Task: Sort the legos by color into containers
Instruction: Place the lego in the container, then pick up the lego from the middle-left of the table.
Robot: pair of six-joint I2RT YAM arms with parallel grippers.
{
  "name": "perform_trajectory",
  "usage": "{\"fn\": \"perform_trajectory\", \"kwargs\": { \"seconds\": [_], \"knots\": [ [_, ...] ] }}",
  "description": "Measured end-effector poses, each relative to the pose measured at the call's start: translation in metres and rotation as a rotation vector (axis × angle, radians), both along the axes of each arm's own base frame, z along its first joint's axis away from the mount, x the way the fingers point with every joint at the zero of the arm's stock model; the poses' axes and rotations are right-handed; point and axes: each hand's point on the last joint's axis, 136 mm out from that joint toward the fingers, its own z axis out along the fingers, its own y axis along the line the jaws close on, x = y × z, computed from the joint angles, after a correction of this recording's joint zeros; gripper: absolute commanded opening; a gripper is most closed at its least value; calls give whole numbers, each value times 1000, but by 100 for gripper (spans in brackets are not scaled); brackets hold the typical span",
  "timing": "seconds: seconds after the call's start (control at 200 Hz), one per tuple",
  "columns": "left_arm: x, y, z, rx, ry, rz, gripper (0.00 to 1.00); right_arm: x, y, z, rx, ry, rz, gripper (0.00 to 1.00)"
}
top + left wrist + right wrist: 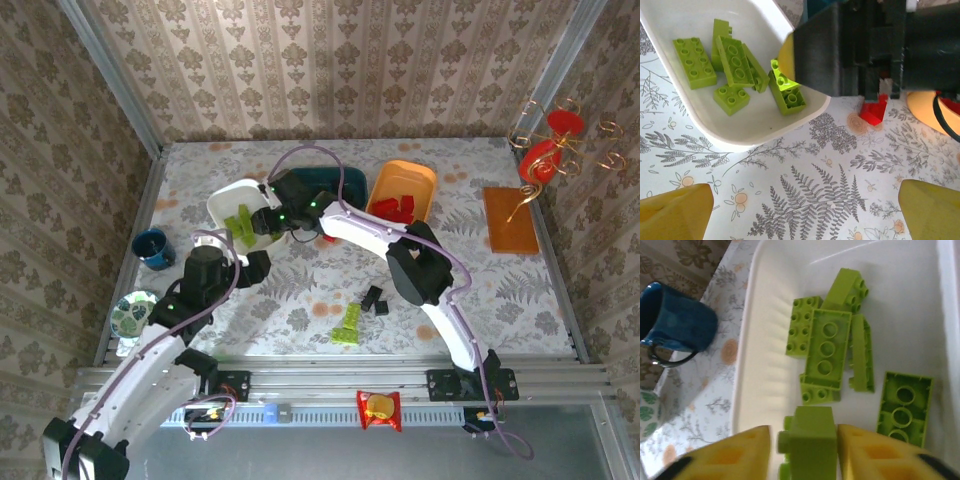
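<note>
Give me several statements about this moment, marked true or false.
The white tray holds only lime green bricks. True.
The left end effector grips a brick. False: it is open, empty, above the table.
A lime brick sits between the right end effector's fingers. True.
The orange tray holds black bricks. False: red bricks lie in it.
No bricks lie on the table. False: a stray lime brick and black bricks lie there.

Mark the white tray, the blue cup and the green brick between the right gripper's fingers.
white tray (767,355): right wrist view, bare left wall.
blue cup (682,322): right wrist view, its side.
green brick (812,437): right wrist view, its smooth face.
</note>
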Motion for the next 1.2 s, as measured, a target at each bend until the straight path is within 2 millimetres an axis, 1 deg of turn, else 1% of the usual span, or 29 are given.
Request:
{"fn": "perform_trajectory", "kwargs": {
  "seconds": [0.07,0.14,0.18,0.255,0.345,0.42,0.495,0.515,0.57,0.635,0.69,0.79,0.84,0.92,1.045,1.135,1.2],
  "knots": [
    [-1,-2,-6,6,24,-9,96,5,-5,-2,1,12,-13,69],
    [-1,-4,-10,8,42,-20,96,10,-9,3,15,6,-27,71],
    [-1,-6,-12,7,52,-28,95,9,-14,6,18,3,-33,72],
    [-2,-10,-15,3,71,-47,94,3,-29,14,15,-1,-51,72],
    [-2,-20,-16,7,90,-86,93,-12,-56,29,14,-21,-85,72],
    [-5,-39,-16,17,103,-159,92,-27,-83,47,18,-47,-128,72],
    [-12,-66,-19,38,122,-262,90,-43,-115,65,26,-82,-184,72],
    [-14,-74,-20,48,127,-291,89,-47,-121,67,28,-87,-192,72],
    [-24,-97,-28,73,153,-378,86,-58,-148,72,27,-103,-240,72],
    [-37,-124,-42,116,189,-481,84,-72,-176,67,10,-109,-286,72],
    [-48,-143,-56,156,219,-560,83,-84,-201,57,-23,-105,-328,72],
    [-68,-169,-80,232,275,-671,83,-107,-239,39,-87,-97,-389,73],
    [-75,-180,-91,270,293,-719,83,-119,-256,36,-107,-100,-415,73],
    [-82,-197,-100,314,301,-780,83,-134,-279,40,-108,-117,-455,73],
    [-85,-216,-102,348,290,-838,82,-148,-307,65,-58,-176,-523,74],
    [-85,-226,-103,367,285,-863,82,-154,-320,80,-29,-213,-555,74],
    [-86,-232,-105,387,289,-881,82,-157,-325,87,-19,-229,-568,74]
  ]
}}
